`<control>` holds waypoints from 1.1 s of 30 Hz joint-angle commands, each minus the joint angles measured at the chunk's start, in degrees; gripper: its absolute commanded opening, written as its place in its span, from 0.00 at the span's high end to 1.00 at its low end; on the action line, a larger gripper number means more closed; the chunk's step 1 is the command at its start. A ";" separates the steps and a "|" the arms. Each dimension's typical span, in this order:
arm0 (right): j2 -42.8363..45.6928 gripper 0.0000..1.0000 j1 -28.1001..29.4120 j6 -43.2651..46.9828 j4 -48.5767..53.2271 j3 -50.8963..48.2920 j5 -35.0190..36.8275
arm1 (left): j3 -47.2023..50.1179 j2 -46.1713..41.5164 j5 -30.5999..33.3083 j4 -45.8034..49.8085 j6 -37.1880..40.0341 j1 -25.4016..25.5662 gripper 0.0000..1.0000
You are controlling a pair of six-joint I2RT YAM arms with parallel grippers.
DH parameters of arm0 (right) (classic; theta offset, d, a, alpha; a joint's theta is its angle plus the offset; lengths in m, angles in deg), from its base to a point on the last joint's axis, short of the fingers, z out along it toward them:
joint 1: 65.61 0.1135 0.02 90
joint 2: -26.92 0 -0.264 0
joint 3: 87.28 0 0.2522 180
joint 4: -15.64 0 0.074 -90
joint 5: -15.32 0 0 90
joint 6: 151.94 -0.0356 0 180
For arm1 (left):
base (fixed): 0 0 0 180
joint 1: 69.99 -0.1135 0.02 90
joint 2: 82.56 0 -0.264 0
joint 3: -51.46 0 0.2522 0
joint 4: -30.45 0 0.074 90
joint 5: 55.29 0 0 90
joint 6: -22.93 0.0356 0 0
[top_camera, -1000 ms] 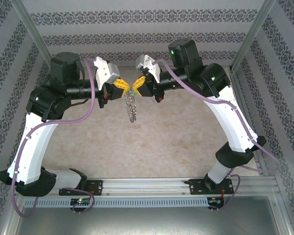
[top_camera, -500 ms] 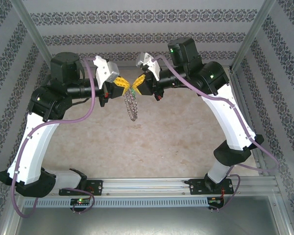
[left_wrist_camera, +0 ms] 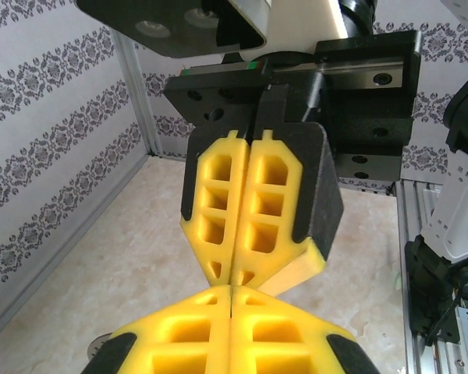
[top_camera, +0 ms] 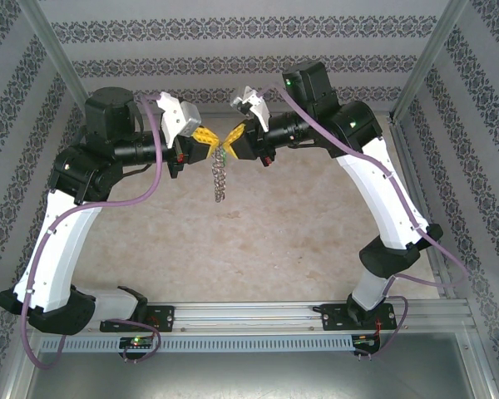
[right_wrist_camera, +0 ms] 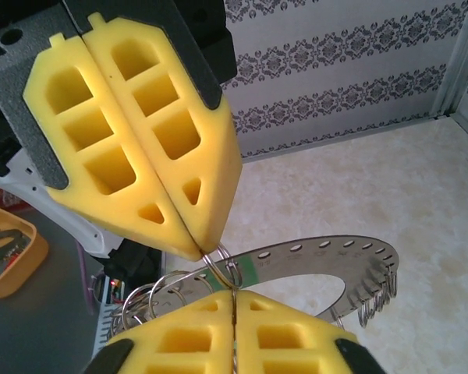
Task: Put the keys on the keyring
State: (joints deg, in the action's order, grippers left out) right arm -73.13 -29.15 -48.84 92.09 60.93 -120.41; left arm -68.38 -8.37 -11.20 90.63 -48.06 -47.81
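High above the table, my left gripper (top_camera: pixel 214 144) and right gripper (top_camera: pixel 228 148) meet tip to tip, both shut. The keyring (top_camera: pixel 219 179) hangs below that point. In the right wrist view it is a flat grey ring (right_wrist_camera: pixel 327 255) with a row of holes and small wire loops (right_wrist_camera: pixel 378 292) on its rim. A small wire loop (right_wrist_camera: pixel 228 269) of it is pinched between my right gripper (right_wrist_camera: pixel 234 294) and the left gripper (right_wrist_camera: pixel 202 251). A green patch (right_wrist_camera: pixel 248 273), perhaps the key's head, lies against the ring. In the left wrist view the left gripper (left_wrist_camera: pixel 232 287) touches the right fingers (left_wrist_camera: pixel 253 210).
The beige tabletop (top_camera: pixel 274 241) lies well below both grippers. Patterned walls and metal posts (top_camera: pixel 54 50) close in the back and sides. An orange bin (right_wrist_camera: pixel 4 253) with metal bits is at the left of the right wrist view. The arm bases stand on the front rail (top_camera: pixel 249 316).
Both grippers have stayed together and barely moved. The hanging keyring has swung a little left and turned more edge-on.
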 commanded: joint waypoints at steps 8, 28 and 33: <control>2.74 0.72 -0.20 0.27 -4.47 -5.30 -0.97 | -0.02 -0.90 -2.03 -6.40 -1.33 -1.92 1.00; 8.25 0.51 -0.22 -0.98 -16.38 -6.86 2.49 | 1.80 -1.68 -12.43 -15.56 -12.04 -5.12 1.00; 6.42 0.51 0.15 -1.33 -16.75 -5.31 1.54 | 2.11 -1.93 -12.89 -16.82 -13.10 -5.05 1.00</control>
State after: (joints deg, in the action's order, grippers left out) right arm -65.52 -29.47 -49.19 77.06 53.83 -116.76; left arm -66.53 -8.72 -22.09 78.41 -59.32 -52.12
